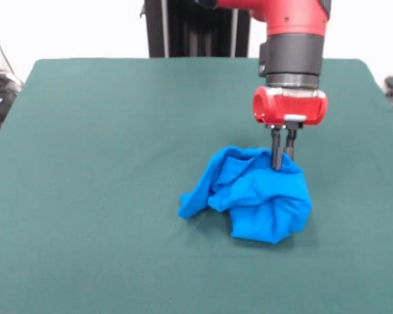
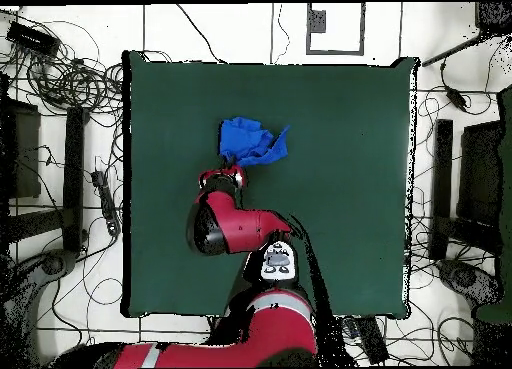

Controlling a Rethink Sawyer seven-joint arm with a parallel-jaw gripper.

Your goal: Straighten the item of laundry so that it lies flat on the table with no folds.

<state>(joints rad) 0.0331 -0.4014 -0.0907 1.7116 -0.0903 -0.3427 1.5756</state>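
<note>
The bright blue T-shirt [image 1: 262, 199] lies crumpled in a heap on the dark green table [image 1: 105, 163], right of centre in the front view. Its print is hidden in the folds. My gripper [image 1: 282, 163] comes down at a slant onto the heap's far top edge. Its two black fingers [image 1: 276, 150] stand close together with a fold of blue cloth between them. In the overhead view the shirt [image 2: 250, 142] sits left of the table's middle [image 2: 350, 185], and the gripper [image 2: 236, 168] is at the edge of the shirt nearest the robot's base.
The red and black arm [image 2: 235, 225] reaches over the table from its base. Cables and equipment [image 2: 70, 85] lie on the floor around the table.
</note>
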